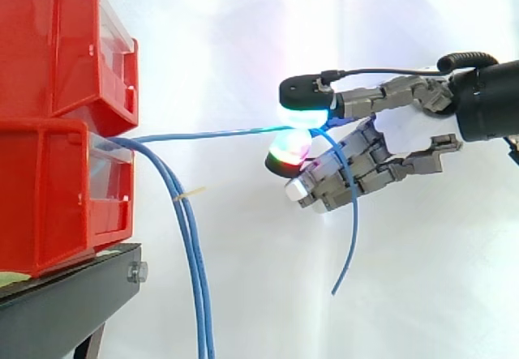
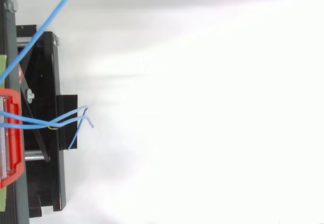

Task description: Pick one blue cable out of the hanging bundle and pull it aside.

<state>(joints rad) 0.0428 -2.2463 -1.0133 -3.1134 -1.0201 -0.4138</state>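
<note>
One blue cable (image 1: pixel 211 134) runs taut and nearly level from the lower red bin (image 1: pixel 49 205) out to the right. My hand (image 1: pixel 357 168) pinches it between two glowing fingertips (image 1: pixel 302 116), and the other fingers are curled below. Past the pinch, the cable's free end hangs down in front of the hand. The rest of the blue bundle (image 1: pixel 195 278) still hangs down from the bin's mouth, held by a small yellow tie (image 1: pixel 191 192). In the top view the pulled cable (image 2: pixel 45 27) slants away from the bundle (image 2: pixel 71 119).
A second red bin (image 1: pixel 57 43) is stacked on the lower one, both on a black stand (image 1: pixel 65 302) at the left. A white curtain is behind everything.
</note>
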